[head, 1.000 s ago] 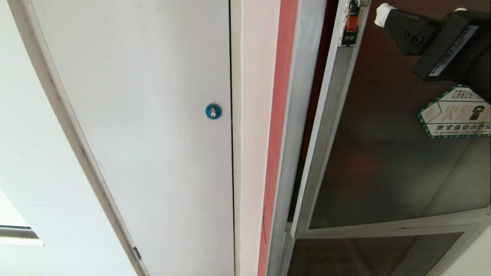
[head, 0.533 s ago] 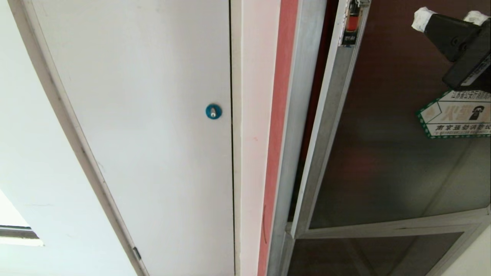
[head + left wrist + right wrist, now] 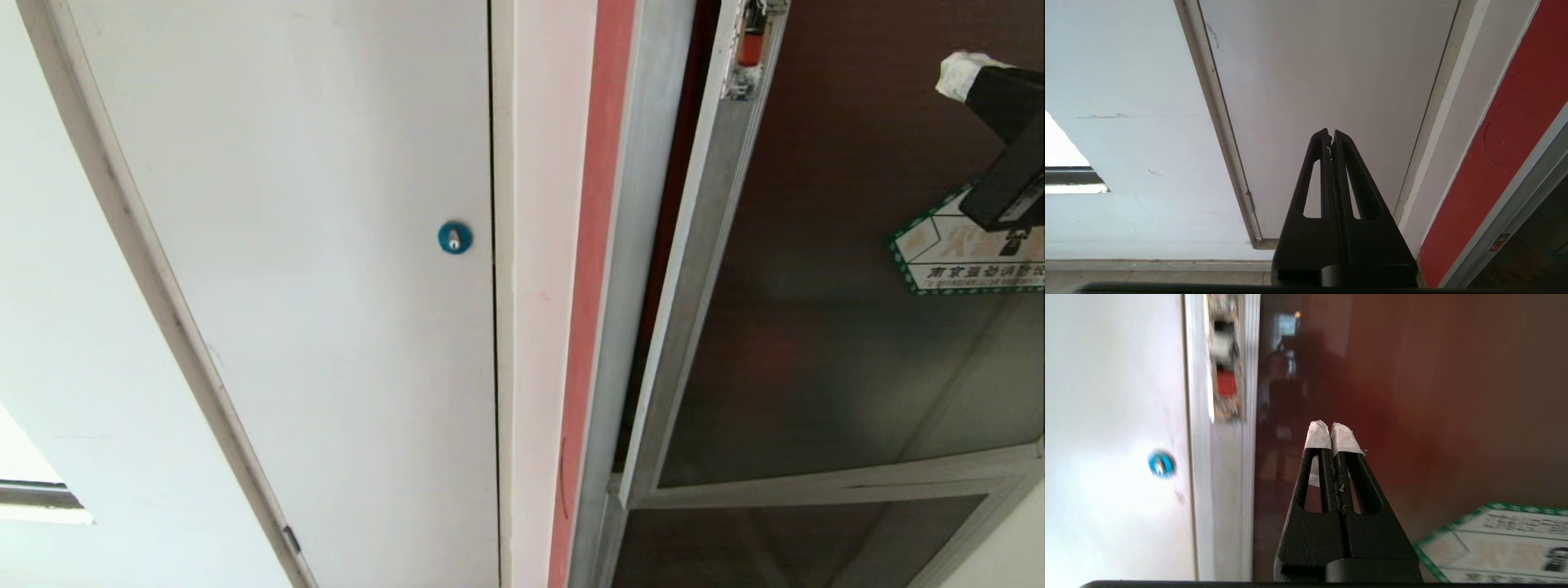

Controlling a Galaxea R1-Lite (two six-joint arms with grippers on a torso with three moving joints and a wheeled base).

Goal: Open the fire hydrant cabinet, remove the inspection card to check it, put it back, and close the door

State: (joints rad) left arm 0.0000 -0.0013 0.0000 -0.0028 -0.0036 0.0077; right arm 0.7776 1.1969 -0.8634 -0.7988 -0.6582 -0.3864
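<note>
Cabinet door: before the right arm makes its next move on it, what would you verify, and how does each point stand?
1. Dark glass door in silver aluminium frame ajar at its latch edge: ok.
2. Small red latch unobstructed: ok.
3. Right gripper shut, holding nothing: ok.
4. Right gripper clear of the glass: cannot tell.
5. White inspection card located: not ok, in no view.
6. Left gripper shut, parked before the plain white door: ok.

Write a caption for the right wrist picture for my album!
Shut right gripper with taped tips in front of the dark glass door, near its red latch.
</note>
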